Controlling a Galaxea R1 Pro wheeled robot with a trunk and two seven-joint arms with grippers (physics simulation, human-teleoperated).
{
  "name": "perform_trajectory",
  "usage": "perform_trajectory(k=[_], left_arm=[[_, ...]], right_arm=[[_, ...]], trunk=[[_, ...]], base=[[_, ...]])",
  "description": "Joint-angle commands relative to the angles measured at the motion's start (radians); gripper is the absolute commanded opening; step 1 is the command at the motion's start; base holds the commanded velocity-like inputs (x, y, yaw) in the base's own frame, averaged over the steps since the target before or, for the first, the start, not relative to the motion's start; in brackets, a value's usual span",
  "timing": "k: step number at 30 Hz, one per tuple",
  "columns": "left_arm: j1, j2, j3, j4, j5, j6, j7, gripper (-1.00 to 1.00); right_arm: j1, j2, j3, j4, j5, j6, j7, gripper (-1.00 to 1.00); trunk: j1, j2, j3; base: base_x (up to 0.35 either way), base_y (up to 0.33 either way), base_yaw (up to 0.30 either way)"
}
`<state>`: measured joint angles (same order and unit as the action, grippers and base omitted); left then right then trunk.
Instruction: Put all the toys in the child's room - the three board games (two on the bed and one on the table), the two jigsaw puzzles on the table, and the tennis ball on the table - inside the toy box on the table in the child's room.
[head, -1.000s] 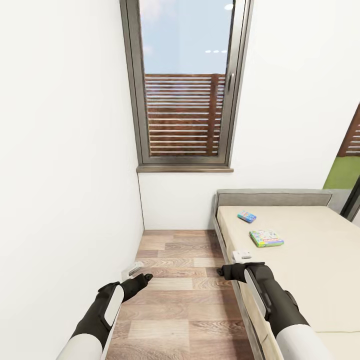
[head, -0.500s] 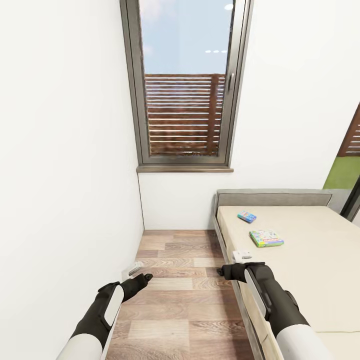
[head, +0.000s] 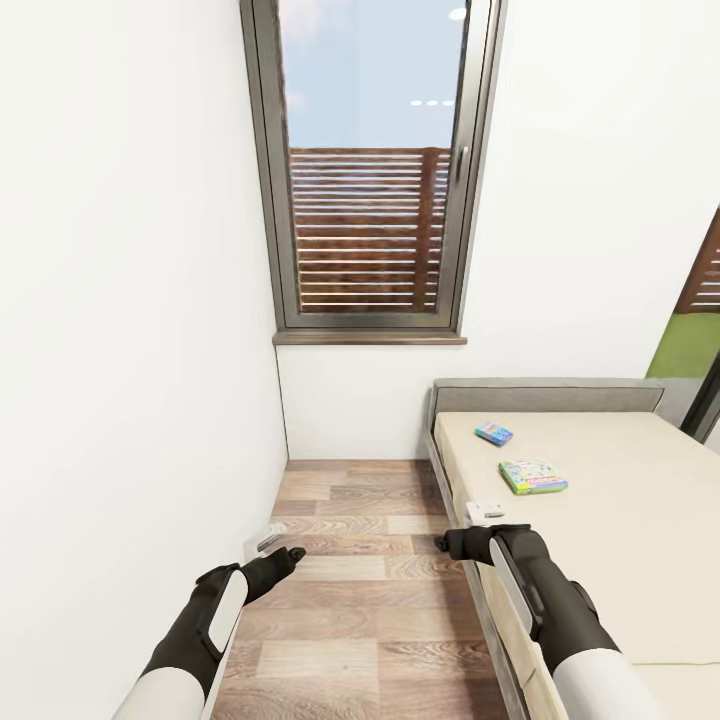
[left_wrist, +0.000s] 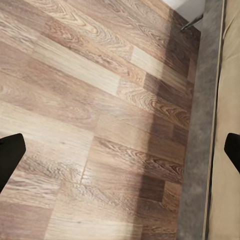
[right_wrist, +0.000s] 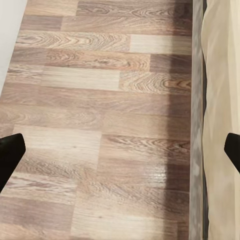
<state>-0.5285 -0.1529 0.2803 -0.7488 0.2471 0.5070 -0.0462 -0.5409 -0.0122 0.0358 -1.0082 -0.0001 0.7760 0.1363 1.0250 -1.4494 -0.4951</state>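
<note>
Nothing is seen to have moved since the earlier frames. Both the left gripper (head: 287, 553) and right gripper (head: 447, 545) are held spread wide and empty over the floor (head: 350, 560). Farther off, two board games (head: 533, 476) lie on the bed (head: 620, 520); the base should be brought closer before reaching.

Bed (head: 620, 520): right side and foot cut off by picture's edge. Two board games (head: 533, 476) near headboard: print too small to read.
</note>
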Motion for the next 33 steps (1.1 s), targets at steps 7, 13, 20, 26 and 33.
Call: perform_trajectory(k=[7, 13, 20, 26, 33], left_arm=[[0.000, -0.002, 0.006, -0.001, 0.001, 0.007, -0.004, 1.00], [0.007, -0.001, 0.005, -0.002, -0.001, 0.004, -0.004, 1.00], [0.009, -0.001, 0.005, -0.003, -0.002, 0.004, -0.004, 1.00], [0.010, -0.001, 0.005, -0.003, -0.001, 0.004, -0.004, 1.00], [0.010, -0.001, 0.005, -0.003, -0.001, 0.004, -0.004, 1.00]], right_arm=[[-0.001, 0.000, 0.002, -0.001, -0.002, 0.004, 0.002, 1.00], [-0.001, 0.001, 0.006, -0.001, -0.003, 0.004, 0.002, 1.00], [-0.001, 0.001, 0.005, -0.001, -0.002, 0.004, 0.002, 1.00], [-0.001, 0.001, 0.004, -0.001, -0.003, 0.005, 0.002, 1.00], [-0.001, 0.001, 0.005, -0.001, -0.003, 0.004, 0.002, 1.00]], trunk=[[0.000, -0.001, -0.001], [0.000, -0.001, -0.001], [0.000, -0.001, -0.001], [0.000, -0.001, -0.001], [0.000, -0.001, -0.001]], base=[[0.000, 0.000, 0.000], [0.081, 0.000, 0.000], [0.290, 0.000, 0.000], [0.327, 0.000, 0.000], [0.332, 0.000, 0.000]])
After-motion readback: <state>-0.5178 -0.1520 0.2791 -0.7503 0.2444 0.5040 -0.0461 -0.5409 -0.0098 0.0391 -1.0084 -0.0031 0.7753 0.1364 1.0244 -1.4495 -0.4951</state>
